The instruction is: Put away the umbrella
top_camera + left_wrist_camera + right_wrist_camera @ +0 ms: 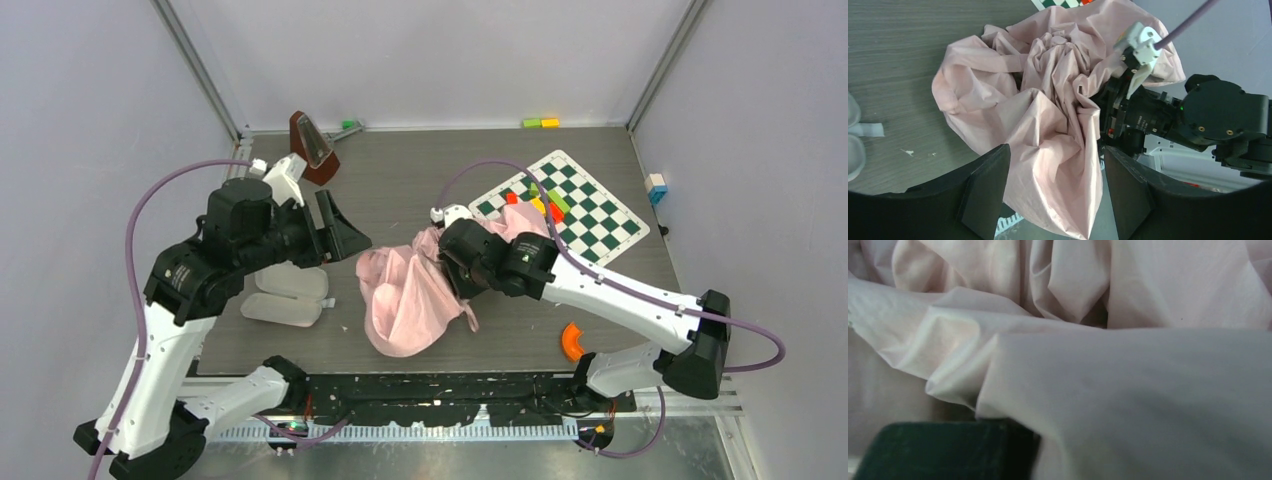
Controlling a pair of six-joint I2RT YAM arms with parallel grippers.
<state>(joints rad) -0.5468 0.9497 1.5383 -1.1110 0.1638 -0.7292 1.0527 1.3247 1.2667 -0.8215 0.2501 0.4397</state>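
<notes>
Surface: grey wood-grain, boxed in by pale walls. A chequered mat lies at the far right and clear tubs at the near left.

Umbrella: crumpled at the centre of the surface, pink side up.

Right claw: buried in the umbrella's right edge, pressed together on a gathered fold.

Left claw: spread, just left of the fabric, not touching it.

The left arm and right arm have white links and bulky black joints. A purple cable loops off each. Two black wedge-shaped fingers fill the left wrist view's lower edge.
</notes>
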